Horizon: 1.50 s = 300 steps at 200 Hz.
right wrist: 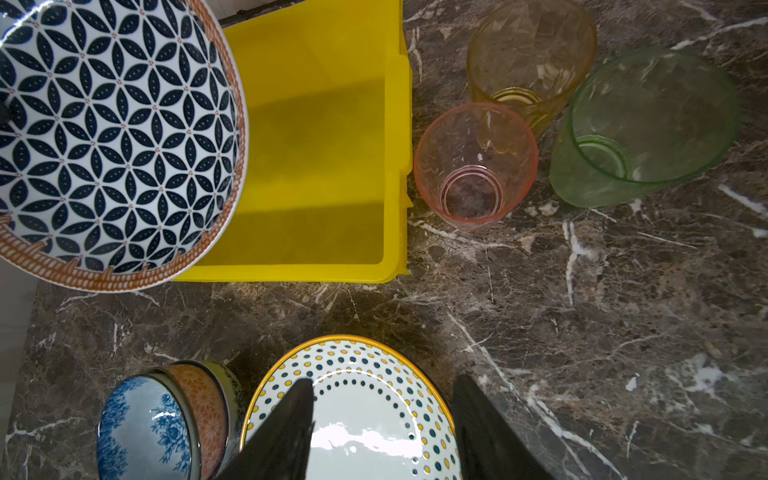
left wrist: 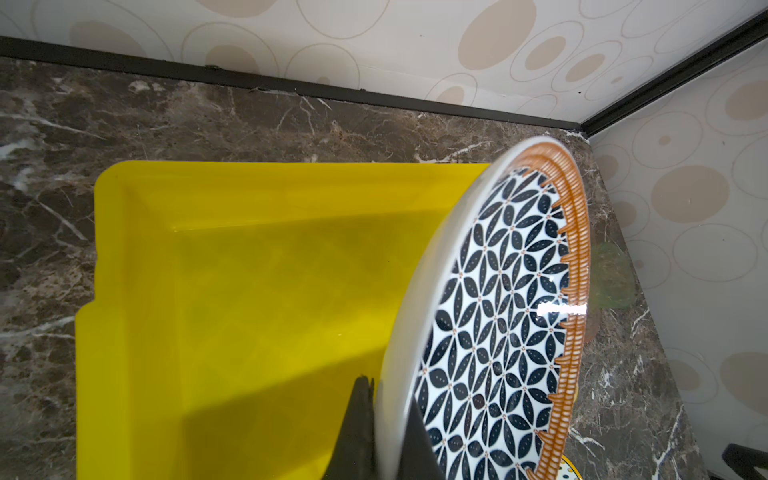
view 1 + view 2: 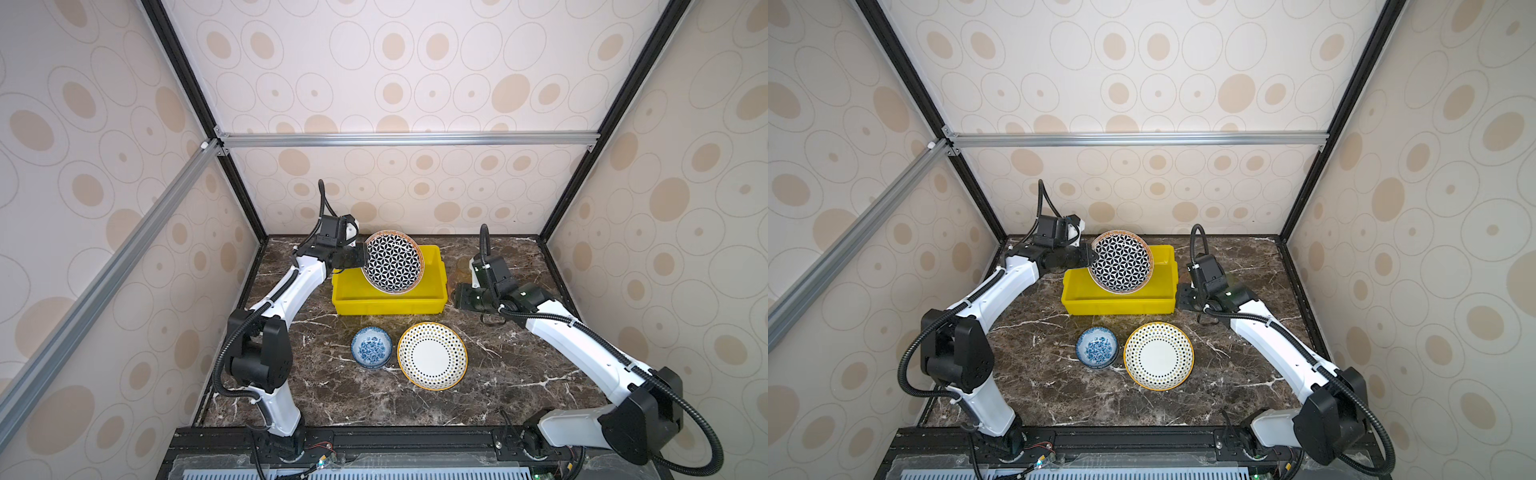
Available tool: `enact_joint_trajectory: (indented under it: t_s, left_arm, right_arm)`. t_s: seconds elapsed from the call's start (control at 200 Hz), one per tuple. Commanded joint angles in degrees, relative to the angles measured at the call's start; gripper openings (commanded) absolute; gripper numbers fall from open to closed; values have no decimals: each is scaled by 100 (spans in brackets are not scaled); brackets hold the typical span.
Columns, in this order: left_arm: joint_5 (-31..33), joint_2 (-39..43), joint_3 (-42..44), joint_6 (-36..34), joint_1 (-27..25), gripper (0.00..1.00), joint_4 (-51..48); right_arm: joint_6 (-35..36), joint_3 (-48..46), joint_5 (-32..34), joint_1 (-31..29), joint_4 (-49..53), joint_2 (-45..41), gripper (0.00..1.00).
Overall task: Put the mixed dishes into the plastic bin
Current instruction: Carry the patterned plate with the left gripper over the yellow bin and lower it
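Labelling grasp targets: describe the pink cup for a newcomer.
Find the yellow bin. Three tinted cups sit beside its wall on the side of the right arm. The pink cup is nearest the bin, unlike the amber cup and green cup.

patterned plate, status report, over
Left gripper shut on patterned plate at its rim, tilted above yellow bin. Right gripper open, empty, beside it. Nothing inside, drop path clear.

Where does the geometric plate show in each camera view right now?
Top view: geometric plate centre, tilted over the yellow bin, in the left gripper.
Top view: centre too, over the yellow bin.
Left wrist: lower right, edge-on.
Right wrist: upper left corner.
Shared landmark: the yellow bin.
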<state>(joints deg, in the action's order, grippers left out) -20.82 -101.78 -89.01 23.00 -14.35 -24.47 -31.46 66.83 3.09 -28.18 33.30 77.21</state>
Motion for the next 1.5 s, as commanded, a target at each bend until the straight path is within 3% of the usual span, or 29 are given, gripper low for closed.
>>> enact_joint_trajectory:
  t_s: [0.0, 0.475, 1.496]
  left_arm:
    - [-432, -111, -532, -29, 72, 0, 569]
    - [-280, -1022, -971, 170, 56, 0, 602]
    - [209, -1854, -1163, 27, -234, 0, -38]
  right_arm:
    - [112, 317, 82, -38, -97, 153, 57]
    - [720, 928, 216, -38, -62, 599, 57]
    - [668, 305, 411, -38, -308, 200, 58]
